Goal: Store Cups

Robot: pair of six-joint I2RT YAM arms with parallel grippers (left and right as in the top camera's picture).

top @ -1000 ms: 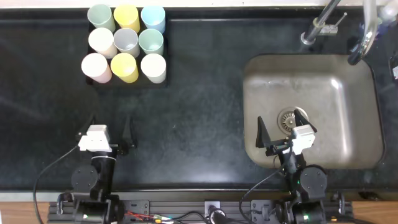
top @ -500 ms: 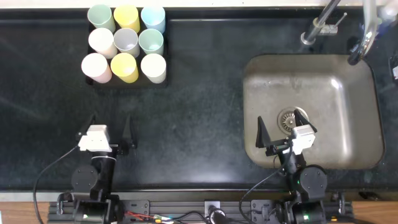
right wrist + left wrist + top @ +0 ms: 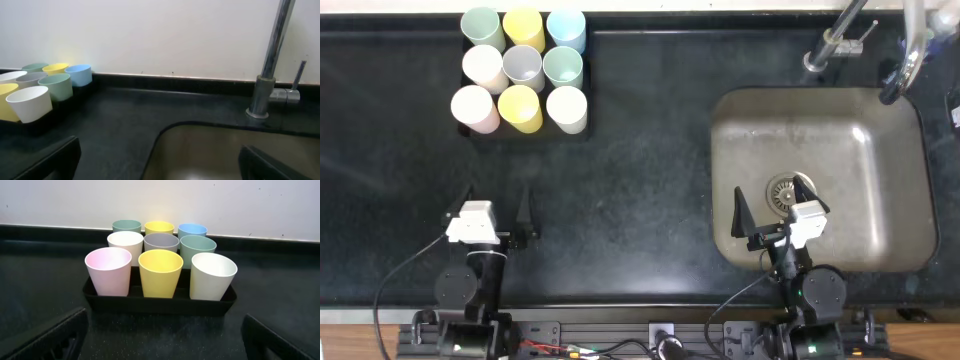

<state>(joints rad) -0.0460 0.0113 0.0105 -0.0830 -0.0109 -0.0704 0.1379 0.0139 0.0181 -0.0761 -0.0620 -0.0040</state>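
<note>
Well beyond the open left hand [image 3: 499, 197] — right hand [image 3: 772, 198] open too — stand cups [image 3: 524, 68].

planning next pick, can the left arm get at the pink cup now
Probably yes: the pink cup is at the front of the tray, with bare counter between it and the open left hand.

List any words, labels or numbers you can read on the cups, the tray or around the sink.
None can be read.
The cups and their black tray look plain, with no print showing.
The sink, faucet and countertop show no markings either.
</note>
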